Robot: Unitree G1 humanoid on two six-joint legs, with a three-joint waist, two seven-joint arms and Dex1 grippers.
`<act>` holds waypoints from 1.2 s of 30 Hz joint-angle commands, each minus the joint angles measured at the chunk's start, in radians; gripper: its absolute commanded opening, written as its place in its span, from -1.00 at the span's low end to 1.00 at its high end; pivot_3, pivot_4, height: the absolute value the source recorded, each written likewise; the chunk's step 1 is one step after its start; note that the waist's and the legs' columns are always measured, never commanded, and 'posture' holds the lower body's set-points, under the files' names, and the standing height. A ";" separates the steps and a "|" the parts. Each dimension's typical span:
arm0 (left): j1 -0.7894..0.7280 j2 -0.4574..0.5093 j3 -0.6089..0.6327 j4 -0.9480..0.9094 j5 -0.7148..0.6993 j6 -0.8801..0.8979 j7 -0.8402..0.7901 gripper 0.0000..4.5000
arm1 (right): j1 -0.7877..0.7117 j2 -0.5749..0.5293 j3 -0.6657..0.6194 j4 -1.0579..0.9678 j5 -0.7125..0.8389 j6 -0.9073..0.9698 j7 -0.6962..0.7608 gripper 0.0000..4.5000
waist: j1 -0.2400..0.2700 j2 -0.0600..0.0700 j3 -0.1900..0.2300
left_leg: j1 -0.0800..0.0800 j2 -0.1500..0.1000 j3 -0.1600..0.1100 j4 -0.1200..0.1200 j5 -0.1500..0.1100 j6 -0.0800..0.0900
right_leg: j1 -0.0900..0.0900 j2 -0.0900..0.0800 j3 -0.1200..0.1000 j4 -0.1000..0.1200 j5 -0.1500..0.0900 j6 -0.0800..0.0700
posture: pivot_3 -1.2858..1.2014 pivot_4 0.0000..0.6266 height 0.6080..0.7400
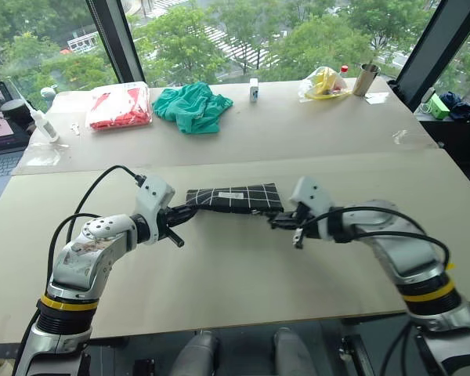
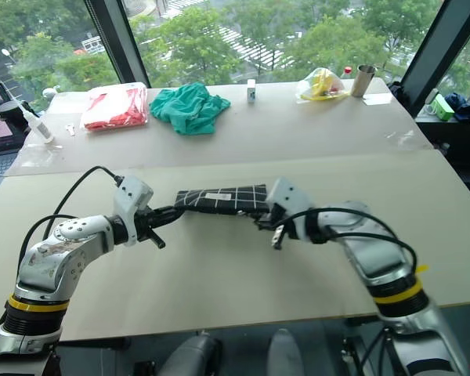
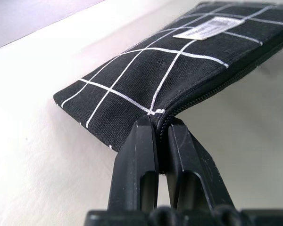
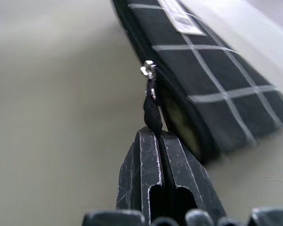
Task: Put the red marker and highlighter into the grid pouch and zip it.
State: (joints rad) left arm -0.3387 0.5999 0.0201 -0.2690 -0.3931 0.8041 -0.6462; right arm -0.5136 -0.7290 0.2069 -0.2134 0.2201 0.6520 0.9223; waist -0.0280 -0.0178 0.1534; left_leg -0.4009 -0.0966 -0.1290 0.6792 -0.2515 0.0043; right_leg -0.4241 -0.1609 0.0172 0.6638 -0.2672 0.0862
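Step in hand: zipping.
Grid pouch held just off table between both arms.
Left gripper fingers pressed together, pinching pouch's corner at zipper end.
Right gripper fingers pressed together on black pull strap.
Slider short of pouch end; gap beyond probably open, view blurred.
Marker, highlighter presumably inside.
Next: draw strap along zipper line to end, left holding counter-tension.

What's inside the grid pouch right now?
The grid pouch is opaque black fabric, so its contents are covered. The right wrist view shows a pale gap at the still-open end near the zipper pull strap, but no identifiable item. Marker and highlighter can't be confirmed inside.
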 commanded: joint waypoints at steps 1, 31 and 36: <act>-0.005 0.021 0.030 -0.017 0.004 -0.020 0.003 -1.00 | 0.000 -0.102 -0.044 0.068 -0.045 -0.094 0.050 -0.97 | 0.003 0.000 0.000 | 0.000 0.000 0.000 0.000 0.000 0.000 | 0.000 0.000 0.000 0.000 0.000 0.000 | 0.03 -0.52 1.00; 0.155 0.002 -0.048 0.019 0.114 -0.445 -0.094 0.12 | 0.257 -0.214 -0.508 -0.005 0.360 0.042 0.220 0.39 | 0.024 -0.001 0.000 | 0.000 0.001 0.003 0.000 -0.005 0.008 | 0.002 -0.001 0.000 -0.003 0.000 -0.001 | 0.03 -0.52 1.00; 0.130 -0.014 -0.056 -0.058 0.050 -0.359 -0.122 0.91 | 0.287 -0.212 -0.517 -0.034 0.373 0.047 0.184 0.39 | 0.029 -0.001 0.001 | 0.000 0.001 0.004 0.001 -0.005 0.008 | 0.002 -0.001 0.000 -0.002 0.001 -0.001 | 0.03 -0.52 1.00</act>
State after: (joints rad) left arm -0.1917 0.5766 -0.0602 -0.2627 -0.3032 0.4186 -0.7562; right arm -0.2336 -0.9280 -0.2704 -0.2127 0.5732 0.6922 1.1182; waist 0.0012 -0.0186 0.1539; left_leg -0.4006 -0.0959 -0.1254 0.6796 -0.2559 0.0116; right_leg -0.4225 -0.1623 0.0174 0.6620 -0.2664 0.0852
